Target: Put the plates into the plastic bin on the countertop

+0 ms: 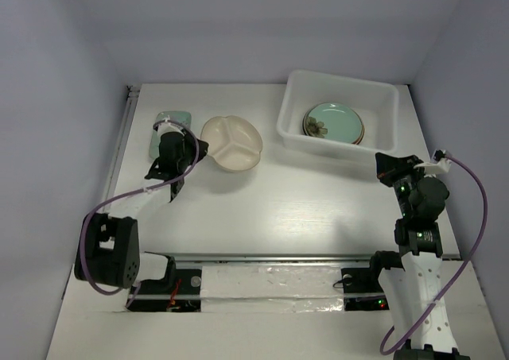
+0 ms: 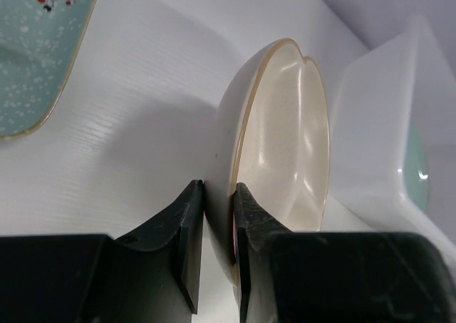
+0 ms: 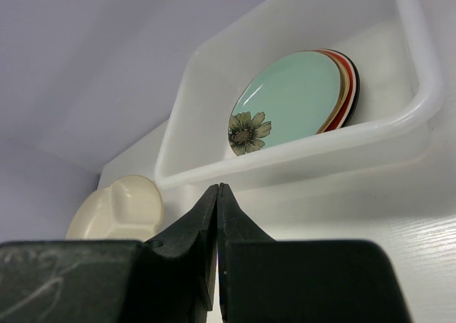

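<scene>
Left fingers clamped on the rim of the cream divided plate, which is held up above the desk near the mint rectangular plate. Right fingers pressed together, holding nothing (just in front of the plastic bin). Inside it, the celadon flower plate tops a stack.

plates: just flower patterns, no writing
plastic bin: blank, no label
countertop: nothing readable on it either
</scene>
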You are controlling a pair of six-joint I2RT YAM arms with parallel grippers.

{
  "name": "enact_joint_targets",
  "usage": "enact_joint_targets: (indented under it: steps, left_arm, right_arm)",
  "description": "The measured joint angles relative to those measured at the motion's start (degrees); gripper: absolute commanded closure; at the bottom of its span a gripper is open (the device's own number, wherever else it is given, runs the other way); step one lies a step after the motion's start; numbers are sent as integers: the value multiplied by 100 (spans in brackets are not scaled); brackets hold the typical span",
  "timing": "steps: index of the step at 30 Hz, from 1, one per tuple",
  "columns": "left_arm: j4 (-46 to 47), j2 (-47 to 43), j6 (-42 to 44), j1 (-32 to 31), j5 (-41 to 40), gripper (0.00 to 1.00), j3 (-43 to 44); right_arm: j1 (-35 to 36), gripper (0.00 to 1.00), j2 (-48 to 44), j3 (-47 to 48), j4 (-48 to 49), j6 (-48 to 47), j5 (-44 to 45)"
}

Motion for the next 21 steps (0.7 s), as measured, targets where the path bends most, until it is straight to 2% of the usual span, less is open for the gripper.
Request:
enact_joint_targets:
  steps: [10,16,21]
  left_arm:
    - [-4,-927,-168,39,188,100,9]
    - [-192,-782,-310,0,544,100,479]
    - [-199,-107,-308,-483,551,100,1471]
  right_arm:
    - [0,94,9,0,0,0,0]
    - [0,94,9,0,0,0,4]
    - [0,94,9,0,0,-2,4]
